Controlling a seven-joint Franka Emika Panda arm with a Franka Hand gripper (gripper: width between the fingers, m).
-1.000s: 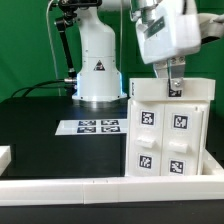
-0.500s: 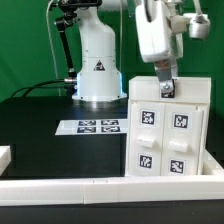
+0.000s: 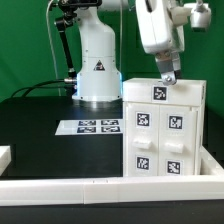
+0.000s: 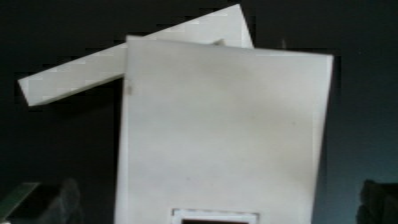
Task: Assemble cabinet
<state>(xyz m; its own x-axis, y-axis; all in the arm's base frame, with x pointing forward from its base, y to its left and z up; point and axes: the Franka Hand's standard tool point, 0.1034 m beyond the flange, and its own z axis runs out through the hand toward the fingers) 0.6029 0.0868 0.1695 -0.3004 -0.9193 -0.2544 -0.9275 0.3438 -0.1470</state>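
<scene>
The cabinet is a white boxy body with square tags on its front and one on its top, standing at the exterior view's right. My gripper hangs just above the cabinet's top edge and is apart from it. In the wrist view the cabinet fills the middle as a white panel with an angled white panel behind it. My gripper is open. Its dark fingers stand wide on either side of the panel without touching it.
The marker board lies flat on the black table to the left of the cabinet. The arm's white base stands behind it. A white rail runs along the front edge, and a small white piece sits at the far left.
My gripper has risen from the cabinet's top edge and now hangs clear of it. The cabinet sits slightly further to the exterior view's left, and its top tag now shows.
</scene>
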